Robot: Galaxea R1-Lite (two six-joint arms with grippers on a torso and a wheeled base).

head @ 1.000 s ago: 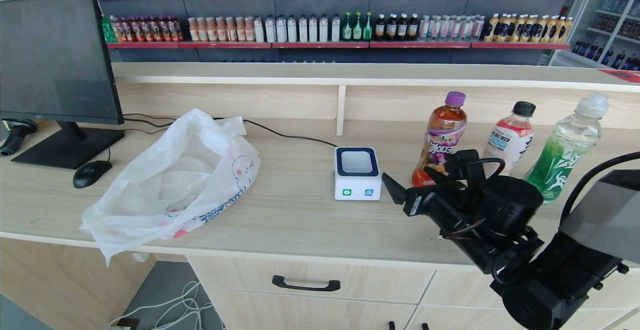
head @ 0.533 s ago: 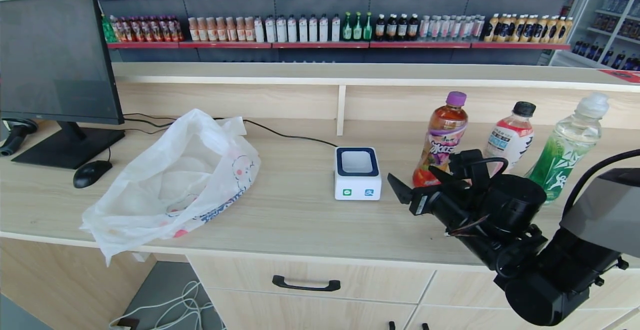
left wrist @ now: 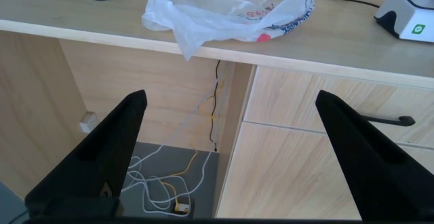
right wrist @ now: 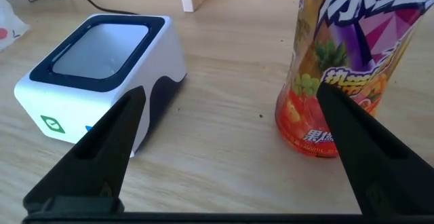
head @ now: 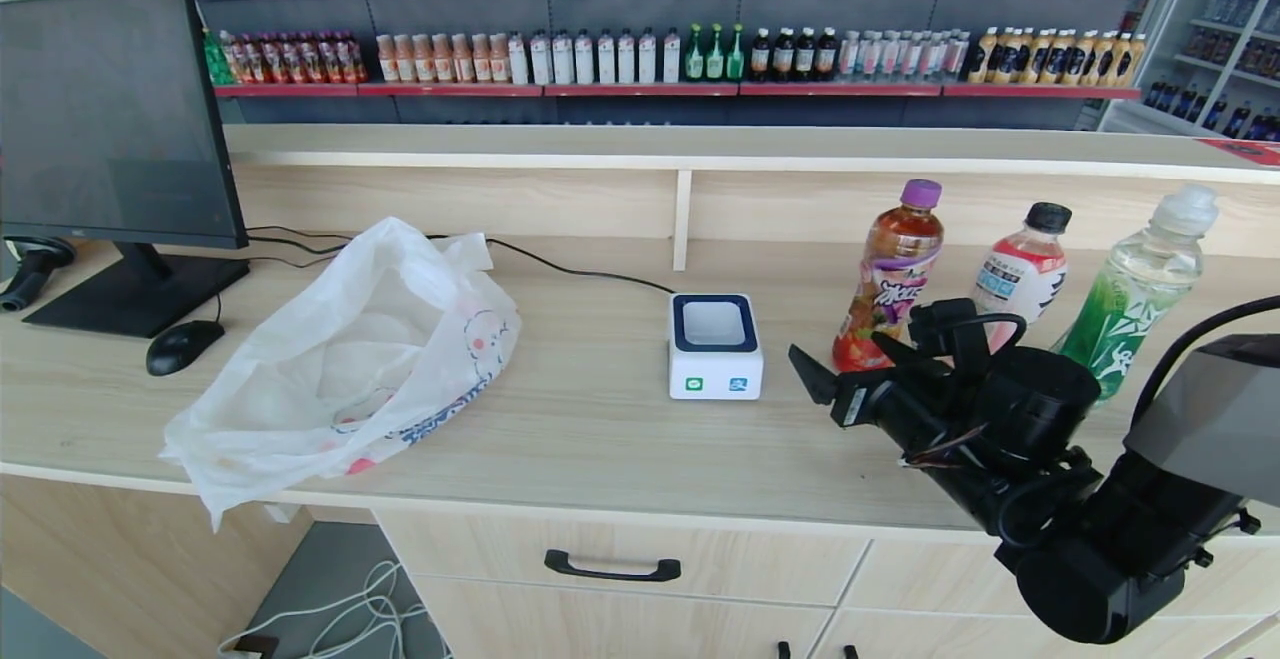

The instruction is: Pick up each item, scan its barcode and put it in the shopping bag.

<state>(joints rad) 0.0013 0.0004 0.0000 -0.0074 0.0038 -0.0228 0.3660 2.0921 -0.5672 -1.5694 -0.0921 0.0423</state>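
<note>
Presently the right gripper [head: 838, 349] is being held wide open and empty up against the purple-capped bottle [head: 890, 279], standing on the counter [head: 600, 439] beside the scanner [head: 714, 344]; the left gripper [left wrist: 230, 98] is being held open, empty, below the counter edge.

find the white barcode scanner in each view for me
Head view: scanner on the counter, between the shopping bag and purple-capped bottle.
Left wrist view: scanner on the counter beyond the bag, cut off at the frame edge.
Right wrist view: scanner close up, beside the bottle.
Shared landmark: the upright wooden divider behind it.
</note>
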